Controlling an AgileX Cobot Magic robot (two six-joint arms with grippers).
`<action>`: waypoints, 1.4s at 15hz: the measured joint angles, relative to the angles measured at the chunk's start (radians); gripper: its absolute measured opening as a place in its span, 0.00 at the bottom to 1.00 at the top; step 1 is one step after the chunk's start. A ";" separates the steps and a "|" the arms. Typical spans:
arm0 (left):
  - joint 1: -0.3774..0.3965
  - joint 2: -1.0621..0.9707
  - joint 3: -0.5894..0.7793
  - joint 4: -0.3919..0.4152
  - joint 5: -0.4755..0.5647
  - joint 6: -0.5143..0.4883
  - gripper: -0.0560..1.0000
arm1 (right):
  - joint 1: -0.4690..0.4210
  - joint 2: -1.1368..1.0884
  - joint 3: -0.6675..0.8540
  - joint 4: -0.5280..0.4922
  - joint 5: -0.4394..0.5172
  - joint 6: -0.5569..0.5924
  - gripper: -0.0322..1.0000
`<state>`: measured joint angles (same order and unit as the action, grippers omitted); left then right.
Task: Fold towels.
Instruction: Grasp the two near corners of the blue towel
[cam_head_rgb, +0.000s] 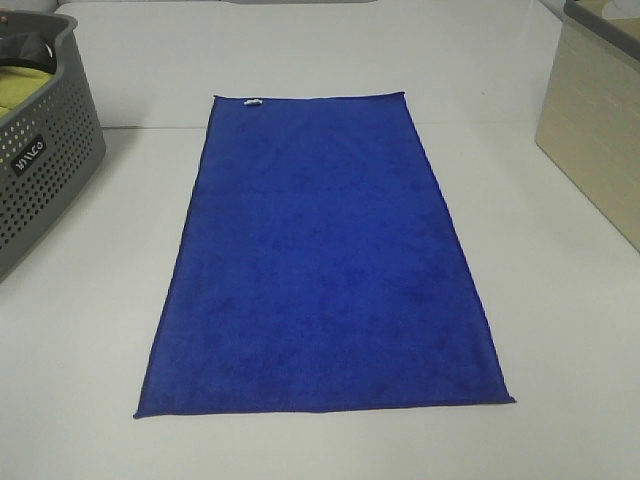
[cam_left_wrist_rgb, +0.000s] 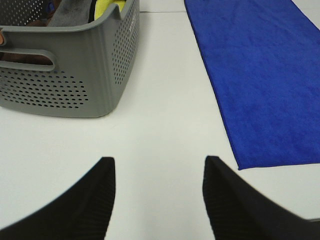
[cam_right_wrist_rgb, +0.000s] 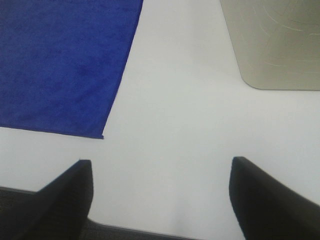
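With left gripper (cam_left_wrist_rgb: 159, 197) and right gripper (cam_right_wrist_rgb: 161, 197) spread and empty, I judged each must squarely pinch a towel (cam_head_rgb: 325, 260) corner at the desk's (cam_head_rgb: 560, 330) near edge.

Noting: towel (cam_head_rgb: 325, 260) lying flat on mid of table (cam_head_rgb: 90, 400), long side running near-to-far. Tag (cam_head_rgb: 252, 102) sitting on far short edge, twd left corner. Basket (cam_head_rgb: 50, 170) standing at far left, apart fr towel; cloth (cam_head_rgb: 22, 92) lying inside it w/ other items. Bin (cam_head_rgb: 600, 130) standing at far right, also apart fr towel. L gripper (cam_left_wrist_rgb: 158, 161) hanging over bare table btwn basket and towel's near-left corner. R gripper (cam_right_wrist_rgb: 161, 161) hanging btwn near-right corner and bin.
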<state>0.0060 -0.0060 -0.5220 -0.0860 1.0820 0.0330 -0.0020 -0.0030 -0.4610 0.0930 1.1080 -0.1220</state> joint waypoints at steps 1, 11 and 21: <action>0.000 0.000 0.000 0.000 0.000 0.000 0.54 | 0.000 0.000 0.000 0.000 0.000 0.000 0.75; 0.000 0.000 0.000 0.000 0.000 0.000 0.54 | 0.000 0.000 0.000 0.000 0.000 0.000 0.75; 0.000 0.001 -0.009 -0.001 -0.034 -0.005 0.54 | 0.000 0.000 -0.017 0.003 -0.026 0.000 0.75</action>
<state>0.0060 -0.0050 -0.5310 -0.0870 1.0480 0.0280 -0.0020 -0.0030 -0.4780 0.0960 1.0820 -0.1220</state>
